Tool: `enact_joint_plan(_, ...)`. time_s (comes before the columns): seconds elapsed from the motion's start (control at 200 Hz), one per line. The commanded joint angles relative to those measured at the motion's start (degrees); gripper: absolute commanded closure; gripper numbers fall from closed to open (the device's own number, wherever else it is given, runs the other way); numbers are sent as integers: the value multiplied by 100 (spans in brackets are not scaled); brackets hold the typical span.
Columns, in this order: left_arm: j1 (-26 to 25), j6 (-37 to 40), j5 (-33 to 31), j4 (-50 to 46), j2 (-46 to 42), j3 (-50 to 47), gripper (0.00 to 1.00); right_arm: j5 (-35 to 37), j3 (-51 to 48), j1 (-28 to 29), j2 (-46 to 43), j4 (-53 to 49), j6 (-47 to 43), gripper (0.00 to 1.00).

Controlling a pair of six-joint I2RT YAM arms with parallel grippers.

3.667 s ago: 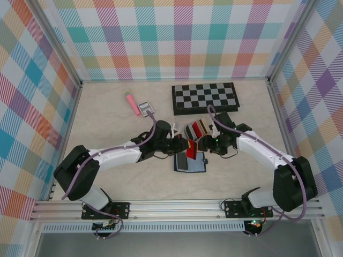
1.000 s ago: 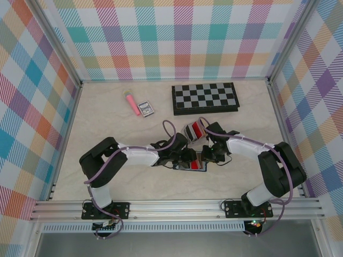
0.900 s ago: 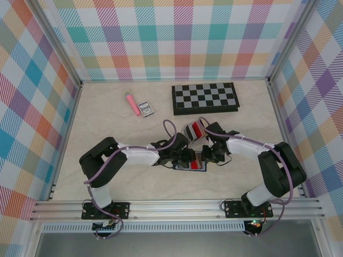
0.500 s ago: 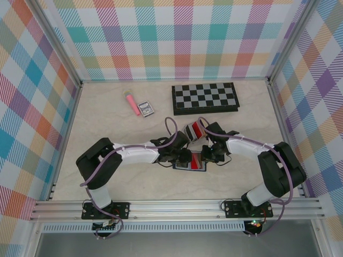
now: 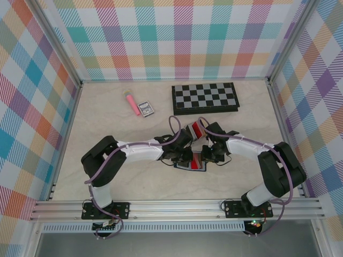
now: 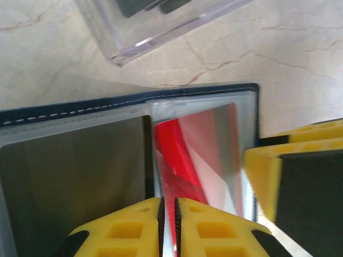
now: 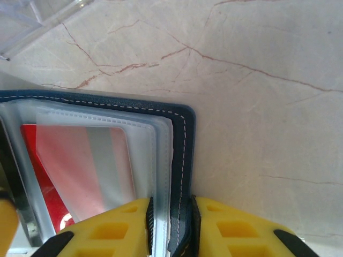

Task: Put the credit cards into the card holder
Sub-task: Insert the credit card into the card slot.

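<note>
Left arm has nudged a little farther in, and the left gripper [image 6: 168, 206] has drawn its jaws from apart to nearly shut, only a small gap left. Just ahead of its tips the red card [image 6: 185, 155] sits inside a clear sleeve of the card holder [image 6: 107, 107], which lies open and flat. Can't tell if the tips nip the card's edge or just push it. Right gripper [image 7: 170, 206] is clamped on the holder's outer edge, pinning it. I'd judge this card nearly seated. Other cards [image 5: 194, 130] wait in the clear stand [image 6: 150, 37] beyond the left tips.
</note>
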Motion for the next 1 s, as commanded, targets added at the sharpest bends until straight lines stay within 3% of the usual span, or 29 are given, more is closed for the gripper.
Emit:
enact_joint_plan(0.0, -103, -105, 42, -310, 185, 201, 85, 299, -88, -3, 78, -161, 24, 74)
enact_joint_plan(0.995, -137, 8, 596, 534, 687, 457, 87, 365, -114, -4, 60, -180, 75, 73)
